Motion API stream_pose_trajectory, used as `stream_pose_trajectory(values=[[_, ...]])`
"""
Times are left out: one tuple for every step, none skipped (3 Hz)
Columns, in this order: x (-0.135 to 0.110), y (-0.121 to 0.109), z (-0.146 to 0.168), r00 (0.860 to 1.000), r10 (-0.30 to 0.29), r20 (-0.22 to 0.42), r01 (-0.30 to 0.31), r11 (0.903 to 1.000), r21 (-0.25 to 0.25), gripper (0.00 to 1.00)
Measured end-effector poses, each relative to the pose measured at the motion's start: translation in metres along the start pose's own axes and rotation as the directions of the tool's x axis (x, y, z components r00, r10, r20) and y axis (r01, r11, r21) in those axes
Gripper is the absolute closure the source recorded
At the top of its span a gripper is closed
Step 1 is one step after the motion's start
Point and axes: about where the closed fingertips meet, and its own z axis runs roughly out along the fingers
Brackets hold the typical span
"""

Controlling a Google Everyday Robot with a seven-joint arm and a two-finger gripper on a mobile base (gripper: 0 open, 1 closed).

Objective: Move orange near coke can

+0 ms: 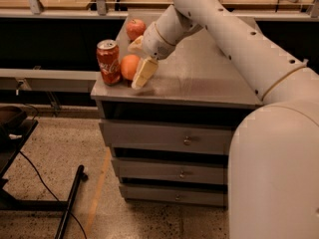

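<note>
The orange (127, 66) rests on the grey cabinet top (199, 78) near its front left corner, right beside the red coke can (108, 61), which stands upright to its left. My gripper (134, 67) reaches in from the right, low over the top. Its fingers straddle the orange. The near pale finger (143, 72) lies against the orange's right front side and hides part of it. The far finger (135, 45) is behind and above the orange. The fingers look spread apart, not pressing the fruit.
A reddish apple (135, 28) sits further back on the cabinet's left side. The cabinet has drawers (184, 141) below. A light wooden counter runs behind. A black stand base and cable (70, 203) lie on the floor at the left.
</note>
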Motion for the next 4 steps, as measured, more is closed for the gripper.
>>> stream_pose_trajectory(values=[[0.000, 0.000, 0.000, 1.000, 0.000, 0.000, 0.000, 1.0000, 0.000, 0.00], [-0.001, -0.002, -0.008, 0.999, 0.000, 0.044, 0.000, 0.9999, 0.015, 0.00], [-0.005, -0.006, -0.064, 0.989, -0.014, 0.146, -0.009, 0.9886, 0.150, 0.00], [-0.008, -0.009, -0.109, 0.986, -0.018, 0.163, -0.022, 0.9698, 0.243, 0.00]])
